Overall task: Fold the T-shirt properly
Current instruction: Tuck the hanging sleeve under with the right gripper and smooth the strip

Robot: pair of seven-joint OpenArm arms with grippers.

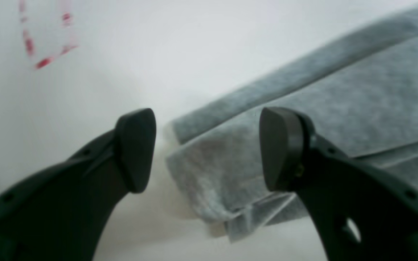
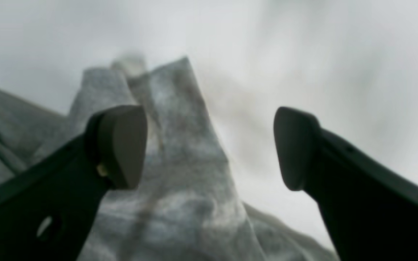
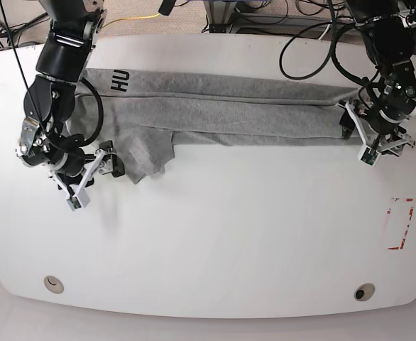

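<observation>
We see the T-shirt [image 3: 222,106] folded long across the far desk [image 3: 215,241], our left hand [image 3: 371,138] open at its right end, our right hand [image 3: 94,167] open beside its left end, neither gripping cloth

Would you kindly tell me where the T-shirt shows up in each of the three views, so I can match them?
Left wrist: the T-shirt fills the right half, its folded end between the open left gripper fingers.
Right wrist: it fills the lower left and centre, blurred, under the open right gripper.
Base: a long folded band across the upper table, with black lettering at its left.
Shared landmark: the grey cloth's end by each gripper.
</observation>
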